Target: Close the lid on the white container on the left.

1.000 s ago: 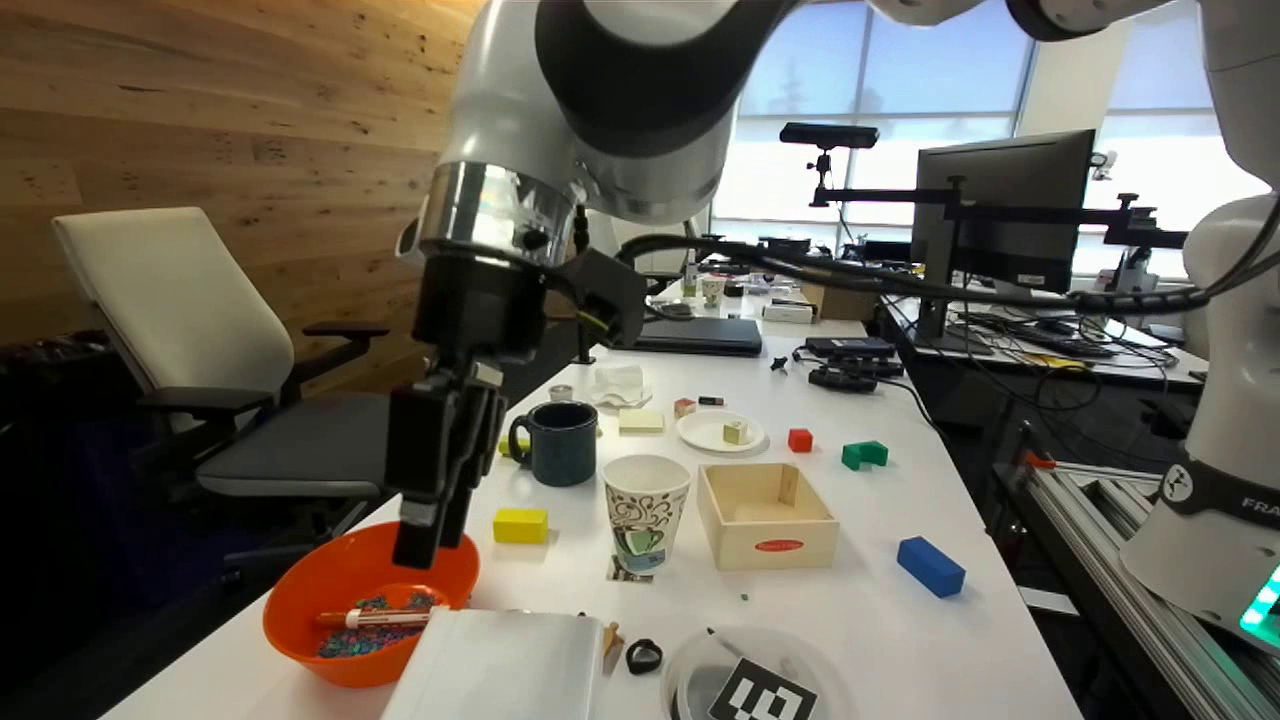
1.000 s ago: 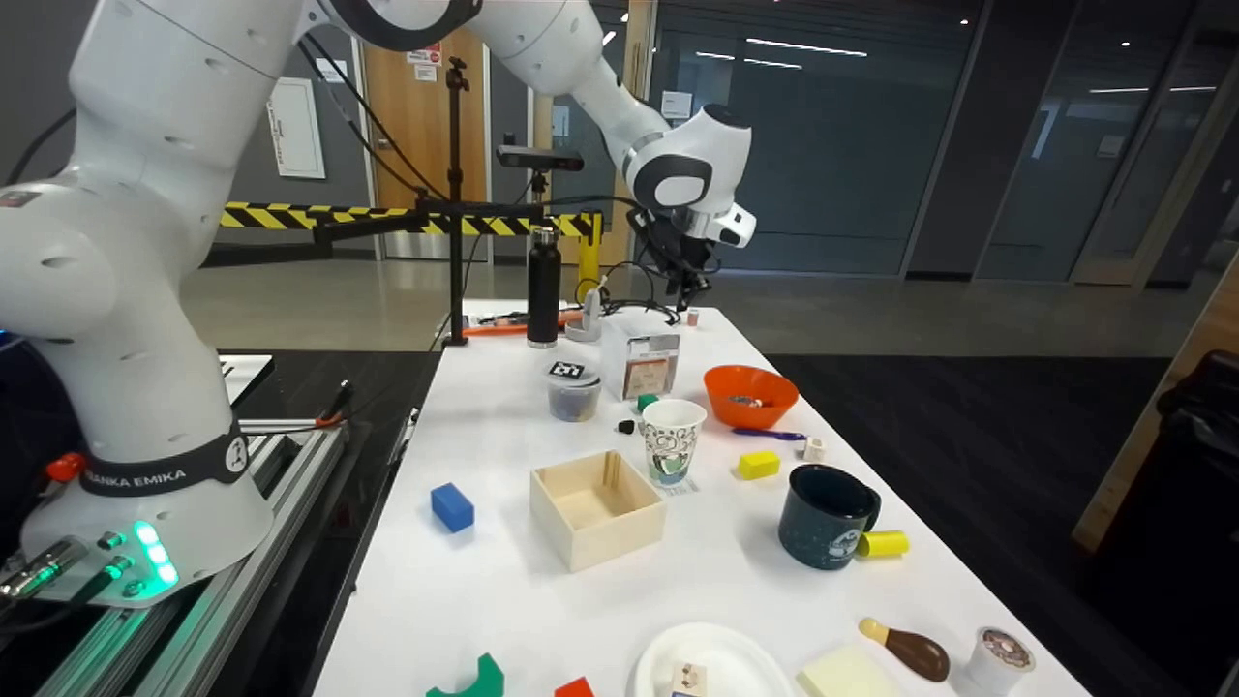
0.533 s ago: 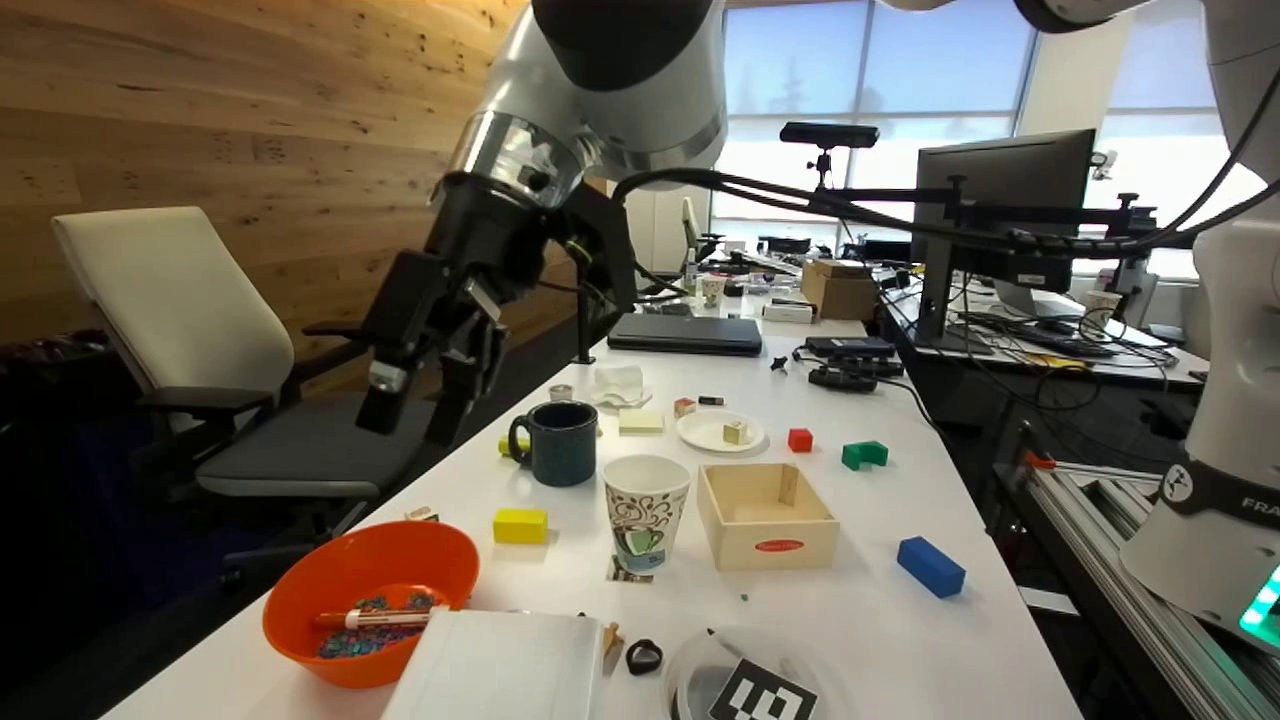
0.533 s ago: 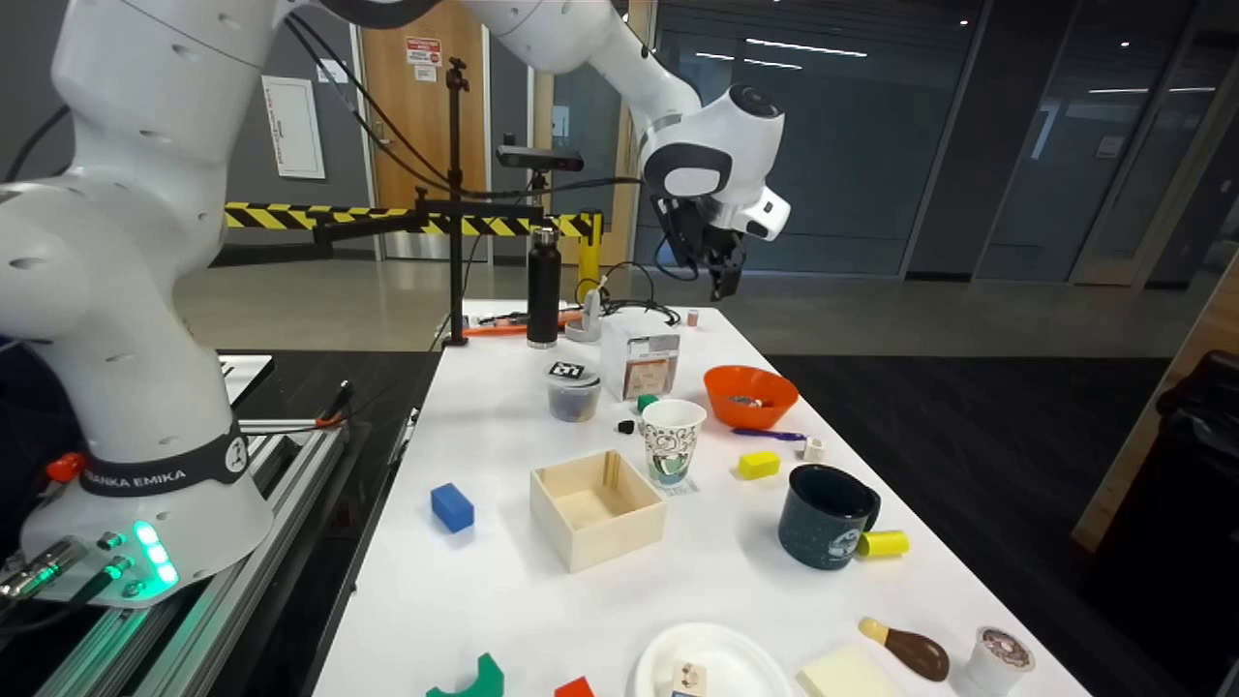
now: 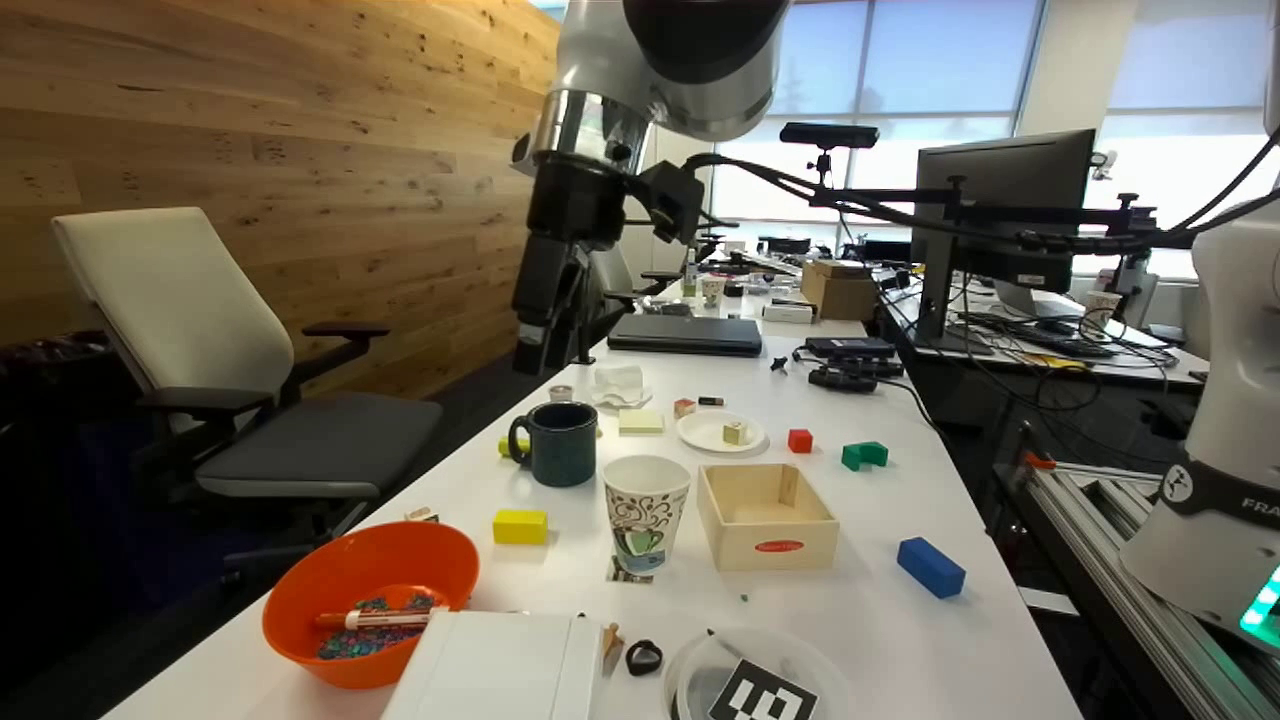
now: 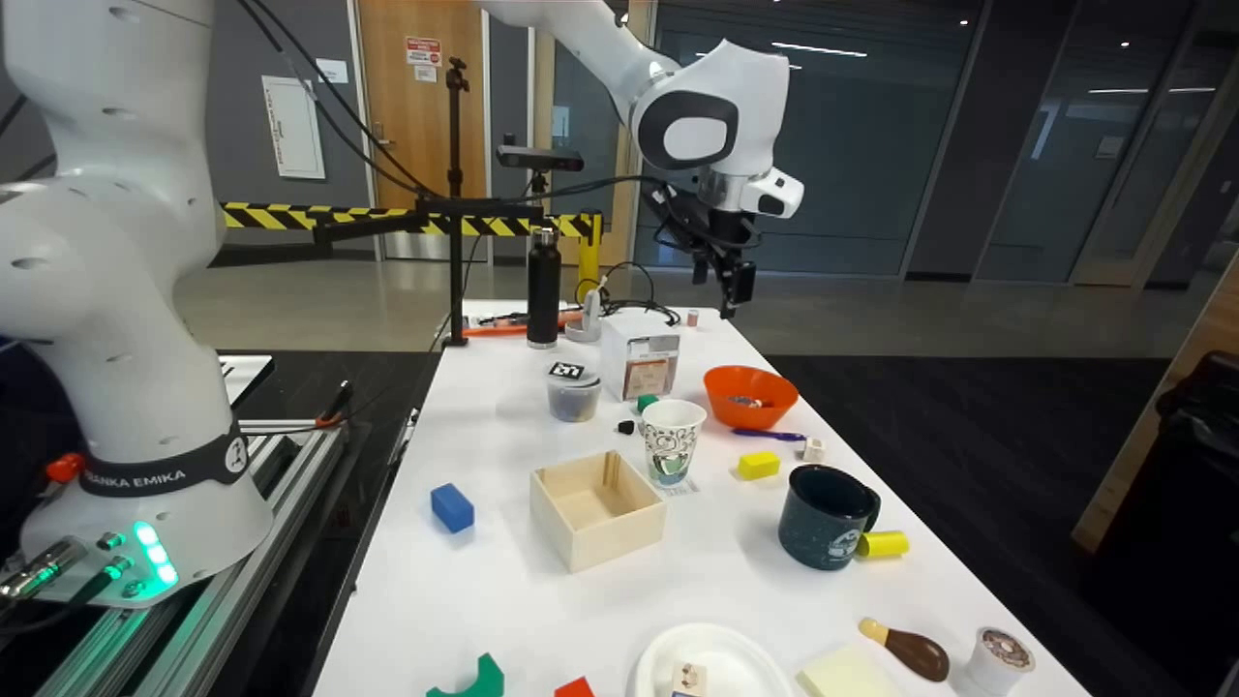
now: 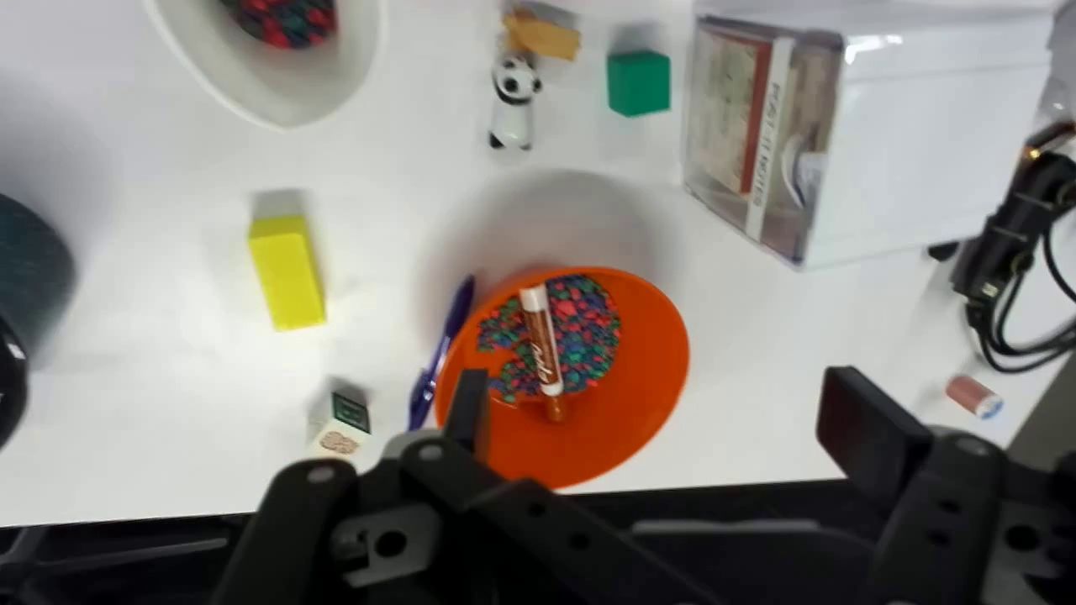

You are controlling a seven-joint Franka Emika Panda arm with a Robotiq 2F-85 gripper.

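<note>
The white container (image 7: 933, 134) is a box with a clear front, notes showing inside. It stands at the upper right of the wrist view, and the white container (image 6: 639, 356) is beside the orange bowl in an exterior view. Its white top (image 5: 500, 660) looks flat in an exterior view; whether the lid is fully down I cannot tell. My gripper (image 7: 660, 403) is open and holds nothing, its fingers spread wide. In both exterior views the gripper (image 5: 556, 340) hangs in the air above the table's long edge, apart from the container.
An orange bowl (image 7: 639, 361) with small stones and a marker sits below the gripper. A paper cup (image 6: 671, 440), wooden box (image 6: 595, 508), dark mug (image 5: 562, 443), yellow block (image 5: 520, 526) and round tub (image 6: 574, 392) share the table. Cables (image 7: 1013, 277) lie behind the container.
My gripper has risen from near the orange bowl and swung back from it, toward the mug's side in an exterior view. Its fingers have spread apart. Table objects look unmoved.
</note>
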